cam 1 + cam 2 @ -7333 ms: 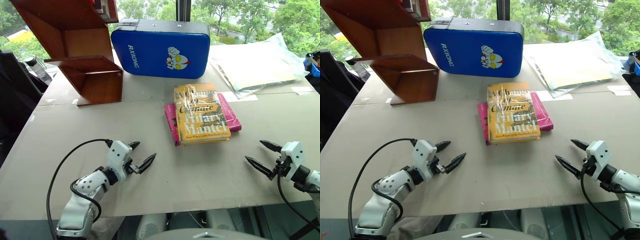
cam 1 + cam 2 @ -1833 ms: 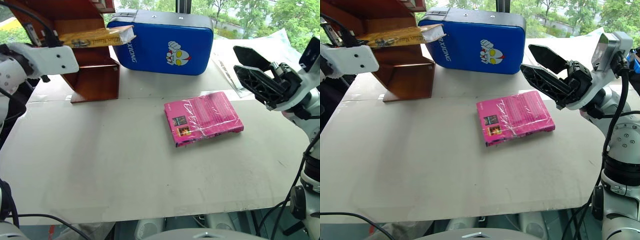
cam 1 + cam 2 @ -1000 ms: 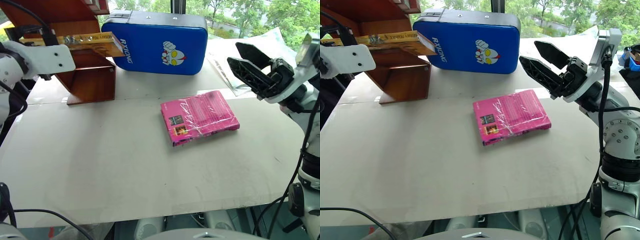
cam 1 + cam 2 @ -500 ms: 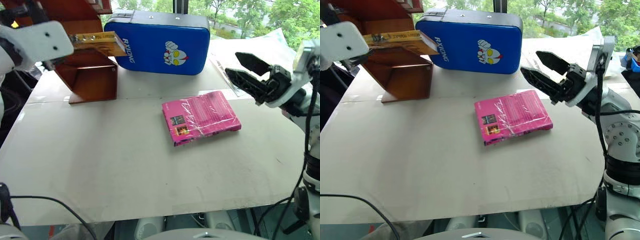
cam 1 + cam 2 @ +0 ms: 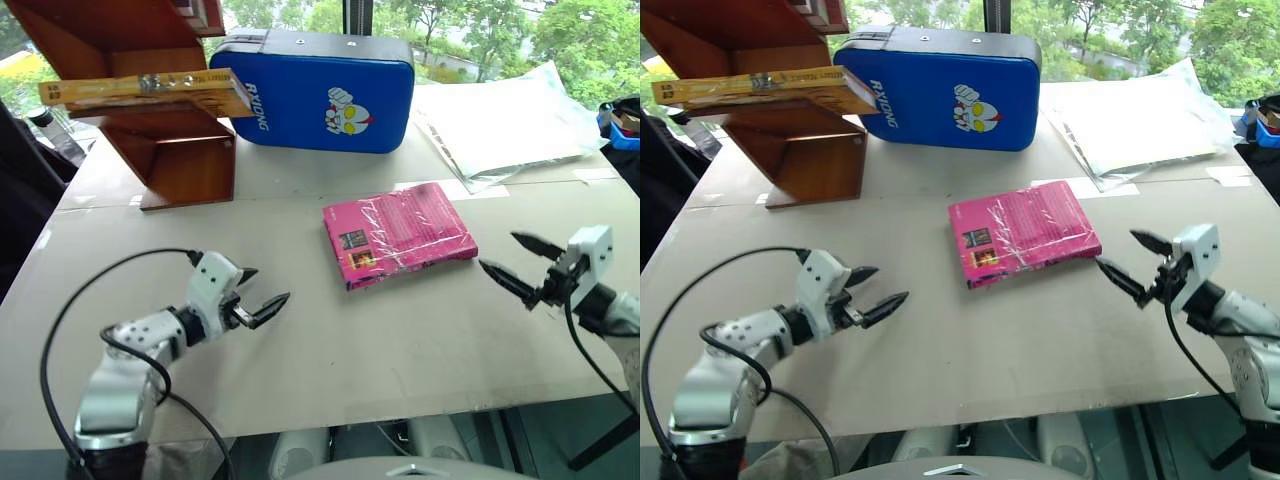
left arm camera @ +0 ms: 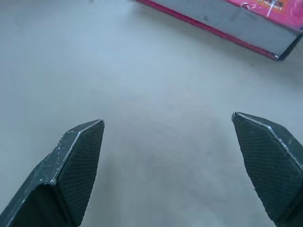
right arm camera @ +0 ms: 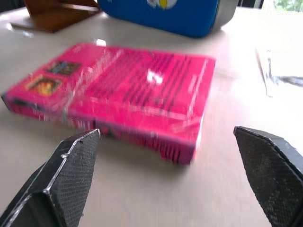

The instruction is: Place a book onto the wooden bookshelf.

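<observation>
1. Left eye view: yellow-orange book [image 5: 145, 90] lying flat across an upper ledge of the wooden bookshelf [image 5: 170, 140], spine edge outward, both ends jutting past the slanted red-brown panels; no claw touching it.
2. Judged from that placement: task essentially complete, book resting on the shelf and freed; left to do, at most, a nudge further in, since the overhang looks generous at both ends.
3. Elsewhere on the surface [image 5: 300, 350]: magenta-pink book [image 5: 400, 232] flat near the middle, blue padded case [image 5: 325, 92] standing behind it just beside the bookshelf, clear plastic sleeve [image 5: 510, 125] at the far right.
4. Left claw [image 5: 255, 295]: low over the near left part of the surface, well apart from the bookshelf, pointing toward the pink book; fingers spread wide and empty, bare surface visible between them in the left wrist view, pink book's edge beyond.
5. Right claw [image 5: 512, 263]: low at the near right, pointing inward at the pink book's right edge, near it but not touching; fingers likewise spread wide, nothing held, pink book framed between them in the right wrist view.
6. Both arms drawn down and close in, forearms roughly level with the surface: still in motion rather than in a resting stance.
</observation>
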Motion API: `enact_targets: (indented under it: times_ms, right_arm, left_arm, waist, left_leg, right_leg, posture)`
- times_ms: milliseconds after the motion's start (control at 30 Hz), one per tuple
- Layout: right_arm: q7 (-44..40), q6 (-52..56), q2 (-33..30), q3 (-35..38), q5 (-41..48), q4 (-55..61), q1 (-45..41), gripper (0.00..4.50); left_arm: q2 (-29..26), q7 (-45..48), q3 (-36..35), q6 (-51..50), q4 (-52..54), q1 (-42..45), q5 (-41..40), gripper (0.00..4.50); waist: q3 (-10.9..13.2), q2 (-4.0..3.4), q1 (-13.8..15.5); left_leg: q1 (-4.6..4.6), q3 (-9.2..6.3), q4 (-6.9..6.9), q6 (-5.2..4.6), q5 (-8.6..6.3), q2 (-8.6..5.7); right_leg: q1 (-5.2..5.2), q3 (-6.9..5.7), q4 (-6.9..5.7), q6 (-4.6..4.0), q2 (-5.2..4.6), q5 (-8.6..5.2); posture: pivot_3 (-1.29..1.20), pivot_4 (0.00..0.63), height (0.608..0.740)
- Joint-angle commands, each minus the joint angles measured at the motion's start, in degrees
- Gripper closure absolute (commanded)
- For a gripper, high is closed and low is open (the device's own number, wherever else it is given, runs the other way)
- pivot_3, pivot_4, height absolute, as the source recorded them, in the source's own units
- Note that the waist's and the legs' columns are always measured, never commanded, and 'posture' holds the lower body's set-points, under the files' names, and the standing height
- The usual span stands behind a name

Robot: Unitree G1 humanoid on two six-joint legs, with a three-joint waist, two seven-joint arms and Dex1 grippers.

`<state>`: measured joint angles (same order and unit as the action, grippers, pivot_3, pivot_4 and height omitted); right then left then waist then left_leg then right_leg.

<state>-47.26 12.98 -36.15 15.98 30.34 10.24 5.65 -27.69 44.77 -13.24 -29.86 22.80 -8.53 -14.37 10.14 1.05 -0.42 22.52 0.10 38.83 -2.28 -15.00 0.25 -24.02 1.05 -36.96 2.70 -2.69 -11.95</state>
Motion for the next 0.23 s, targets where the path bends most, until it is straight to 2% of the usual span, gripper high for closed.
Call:
enact_targets:
  times_ms: [33, 100, 233]
  right_arm:
    - [-2.37, -7.98, 0.57, 2.33, -3.26, -2.87, 4.06, 0.0]
    - [-3.62, -13.17, -0.4, 1.14, -7.54, -5.96, 6.39, 0.0]
    - [-3.35, -14.81, 0.99, 1.43, -7.31, -8.11, 6.76, 0.0]
  left_arm:
    - [1.24, -3.88, 3.19, 8.57, -0.24, -5.25, 4.76, 0.05]
    - [2.28, -5.9, 4.06, 9.36, -1.16, -6.73, 5.45, 0.05]
    - [2.59, -5.58, 5.84, 10.06, -1.5, -8.28, 3.67, 0.05]
  waist:
    - [-0.05, -0.01, 0.0]
    - [-0.16, -0.1, -0.09]
    - [-0.25, -0.21, -0.24]
  left_leg:
    - [-0.12, 0.03, 0.0, 0.0, 0.0, 0.0]
    - [-0.43, 0.08, -0.02, 0.0, -0.01, 0.0]
    - [-0.65, 0.31, -0.23, -0.01, -0.02, 0.02]
  right_leg:
    - [0.12, 0.02, 0.03, 0.0, -0.03, 0.0]
    - [0.41, 0.06, 0.07, 0.16, -0.09, -0.13]
    - [0.45, 0.27, 0.08, 0.19, -0.23, -0.15]
  posture:
    - [0.0, 0.15, 0.74]
    - [0.0, 0.15, 0.74]
    - [0.0, 0.15, 0.74]
